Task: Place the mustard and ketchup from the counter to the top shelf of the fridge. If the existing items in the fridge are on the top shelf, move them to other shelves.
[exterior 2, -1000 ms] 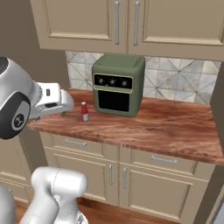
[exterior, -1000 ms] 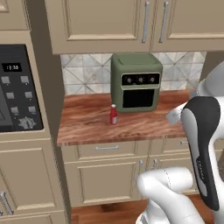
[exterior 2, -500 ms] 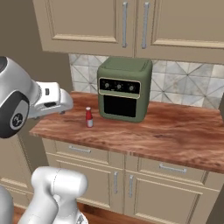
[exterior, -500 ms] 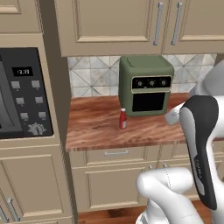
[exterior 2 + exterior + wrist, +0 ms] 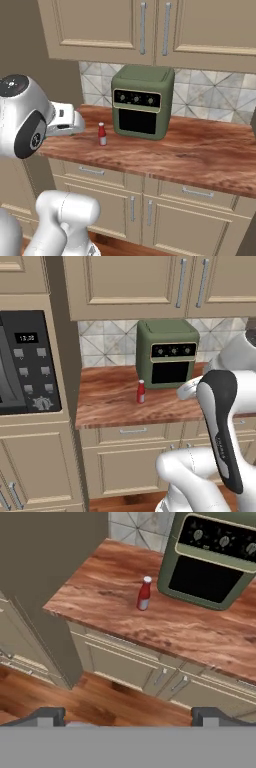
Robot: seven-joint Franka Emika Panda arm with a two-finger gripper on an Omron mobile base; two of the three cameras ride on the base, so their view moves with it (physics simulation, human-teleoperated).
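Left base view: the ketchup [image 5: 141, 392], a slim red bottle with a white cap, stands upright on the reddish-brown wood-grain counter [image 5: 110, 401], near its front edge and just left of a green countertop oven [image 5: 167, 353] with three knobs and a dark door. The two are close but apart. To the left of the counter a black-panelled wall oven [image 5: 27, 363] is set in a tall beige cabinet; beige upper cabinets [image 5: 150, 281] with long bar handles hang above, and a tiled backsplash [image 5: 107, 341] runs behind the counter. Beige drawers and doors [image 5: 130, 456] sit beneath the worktop. The white arm rises at lower right, its dark-jointed link crossing in front of the counter's right part. Right base view: the same bottle [image 5: 102, 134] stands left of the green oven [image 5: 142, 102], on the counter [image 5: 190, 150], with bare wood grain stretching well to the right. Hand view: the gripper [image 5: 127, 716] looks down over the counter edge from in front of the cabinets; its two dark finger tips stand far apart at the lower corners with nothing between them, so the pincer is released and empty. The ketchup [image 5: 144, 593] appears above them, well apart from the tips, upright beside the oven's lower left corner [image 5: 170, 587]. A wood floor [image 5: 85, 697] shows below the cabinet fronts.
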